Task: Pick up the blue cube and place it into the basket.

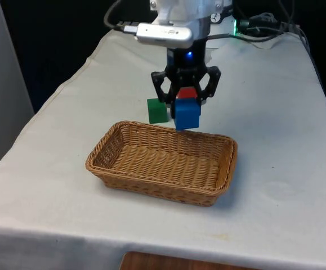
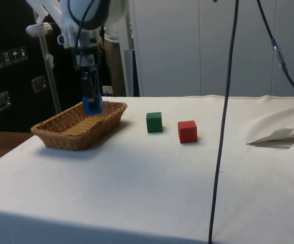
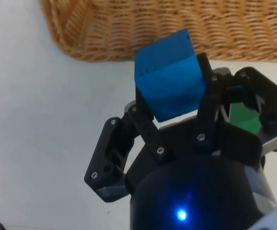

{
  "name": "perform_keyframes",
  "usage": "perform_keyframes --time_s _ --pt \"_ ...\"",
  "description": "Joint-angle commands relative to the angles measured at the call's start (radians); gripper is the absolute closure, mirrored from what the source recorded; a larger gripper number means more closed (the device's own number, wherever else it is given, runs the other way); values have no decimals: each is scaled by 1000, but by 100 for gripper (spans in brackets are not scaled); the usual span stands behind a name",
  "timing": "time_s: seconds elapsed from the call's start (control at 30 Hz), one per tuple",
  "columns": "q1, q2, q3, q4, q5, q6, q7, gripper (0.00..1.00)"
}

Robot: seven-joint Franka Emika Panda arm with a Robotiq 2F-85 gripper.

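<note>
The blue cube [image 1: 187, 114] hangs in the air, held between the black fingers of my gripper [image 1: 186, 109], which is shut on it. It hovers just over the far rim of the wicker basket [image 1: 157, 169]. From the side, the blue cube [image 2: 92, 105] sits at the basket's [image 2: 65, 137] far edge, level with its rim, under my gripper [image 2: 91, 101]. In the wrist view the blue cube [image 3: 169, 81] sits tilted between the fingertips of my gripper [image 3: 171, 103], with the basket's woven wall [image 3: 105, 28] just beyond it.
A green cube [image 1: 157, 110] stands on the white cloth behind the basket. A red cube [image 1: 189, 93] lies further back, partly hidden by the gripper. In the side view the green cube [image 2: 154, 122] and red cube [image 2: 187, 131] sit side by side. Cables [image 2: 223, 122] hang nearby.
</note>
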Motion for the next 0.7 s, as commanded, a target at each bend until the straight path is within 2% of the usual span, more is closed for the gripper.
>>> perform_keyframes --time_s 0.0,0.03,0.1,0.13,0.17,0.27,0.47,0.67 --pt "-7 13 -1 15 4 -1 -7 100" --pt "-10 24 -5 28 3 -4 -9 100" --pt "-10 32 -11 40 2 -9 -8 100" --pt "-6 30 -13 34 0 -1 -5 100" --pt "-10 35 -14 45 1 -12 -7 100" --pt "-10 43 -24 57 0 -18 -4 100" --pt "-9 46 -38 54 0 -11 9 100" --pt "-11 59 -46 67 1 -18 43 100"
